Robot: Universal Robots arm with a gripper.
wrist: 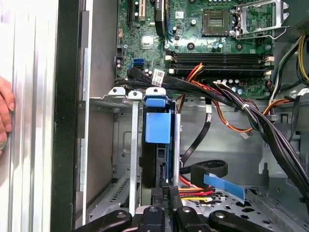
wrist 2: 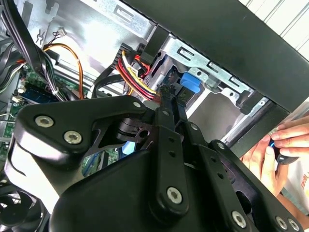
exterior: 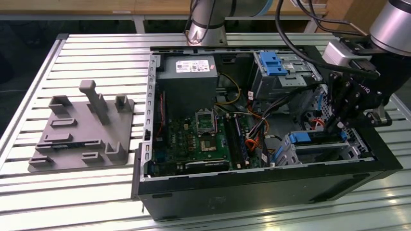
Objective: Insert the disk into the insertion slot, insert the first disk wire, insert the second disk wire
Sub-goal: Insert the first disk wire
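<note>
Blue-framed, the disk point(exterior: 314, 139) sits in the insertion slot point(exterior: 287, 156) at the exterior view's 4 o'clock. Your hand point(exterior: 334, 129) pinches the red-and-yellow disk wire point(wrist: 195, 192) by its plug, just beside the disk's end, at its 2 o'clock.

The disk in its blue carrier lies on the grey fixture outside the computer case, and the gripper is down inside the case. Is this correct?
Not quite. The first wrist view shows the disk already seated in the insertion slot, not on the grey fixture. The gripper is indeed down inside the computer case.
</note>
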